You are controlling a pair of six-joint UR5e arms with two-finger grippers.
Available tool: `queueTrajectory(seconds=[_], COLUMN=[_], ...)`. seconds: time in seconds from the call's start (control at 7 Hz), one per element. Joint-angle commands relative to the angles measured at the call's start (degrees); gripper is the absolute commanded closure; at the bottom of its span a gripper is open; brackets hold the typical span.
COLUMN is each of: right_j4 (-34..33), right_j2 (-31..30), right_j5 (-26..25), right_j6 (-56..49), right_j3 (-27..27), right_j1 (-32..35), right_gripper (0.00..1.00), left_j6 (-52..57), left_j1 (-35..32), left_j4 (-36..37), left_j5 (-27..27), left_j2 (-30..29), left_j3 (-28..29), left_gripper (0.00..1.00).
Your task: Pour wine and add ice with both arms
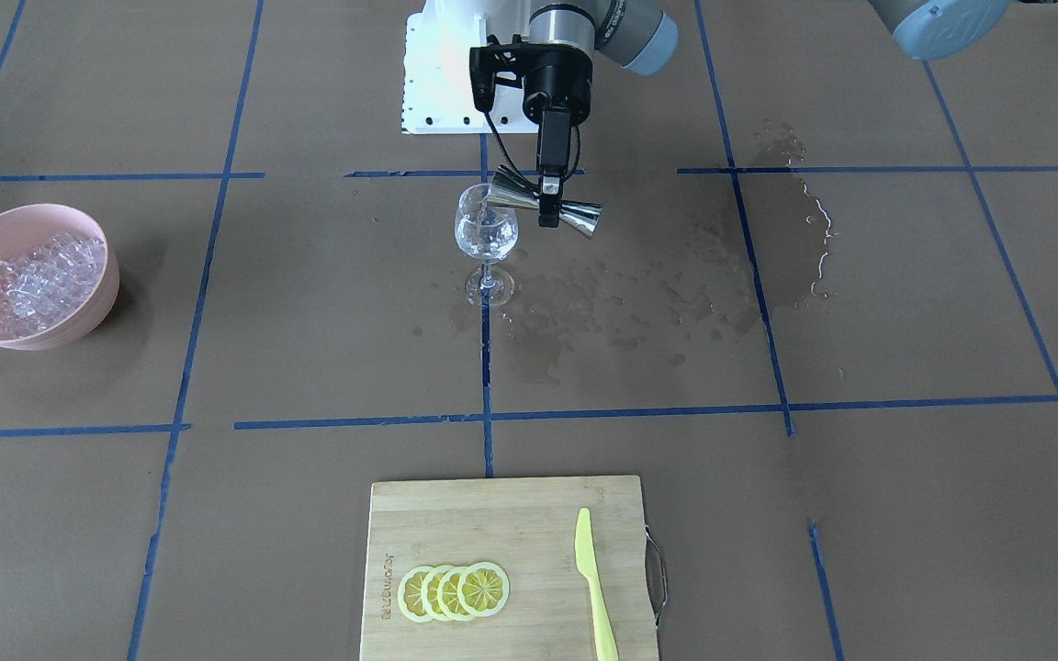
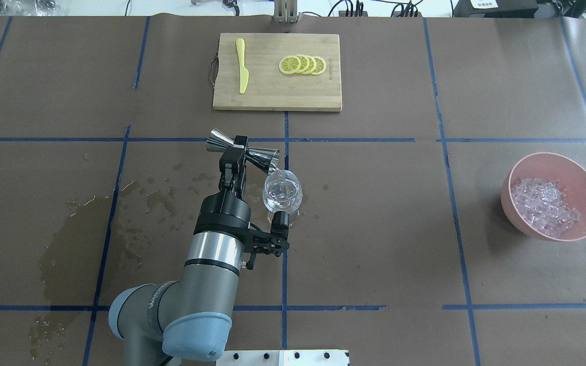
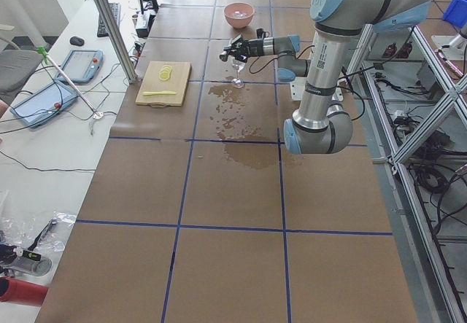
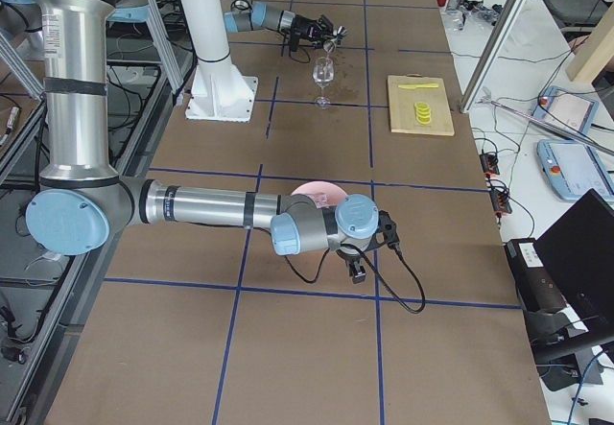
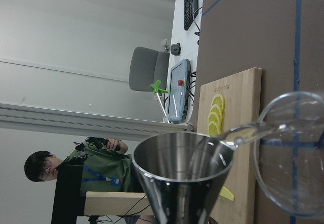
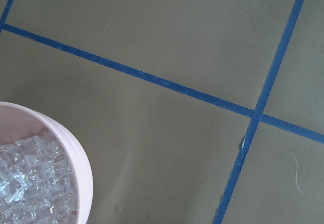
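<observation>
Roughly midway, I judge: the left hand, clamped on the tilted jigger, streams wine into the glass mid-bench. All the ice lies in the pink bowl near the bench's right edge, not yet added. The right hand hangs beside it; its grip cannot be told.

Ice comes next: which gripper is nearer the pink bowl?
Right. The right gripper hangs beside the pink bowl; the left gripper is far off, holding a jigger at the wine glass.
</observation>
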Motion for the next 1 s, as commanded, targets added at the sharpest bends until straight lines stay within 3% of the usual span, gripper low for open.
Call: queueTrajectory(seconds=[0.0,0.29,0.43,0.86], right_j4=[0.09,0.09,0.09,0.09], right_j2=[0.74,2.15,2.76,2.94], right_j5=[0.00,0.00,0.00,0.00], right_j6=[-0.16,-0.16,-0.07,-0.07], right_j3=[-2.85,-4.01,-3.93,-3.49], right_j1=[-0.09,-0.09,-0.09,0.00], right_gripper=[0.00,0.00,0.00,0.00], left_j6=[8.53,12.86,11.14,4.58], left_j1=[0.12,0.12,-0.14,-1.11], left_j4=[0.01,-0.17,-3.74,-27.18], left_j5=[1.47,2.17,2.26,1.65], left_j2=[-0.51,-0.94,-0.60,6.31], left_j3=[-0.14,-0.14,-0.23,0.21], left_gripper=[1.00,1.00,1.00,1.00])
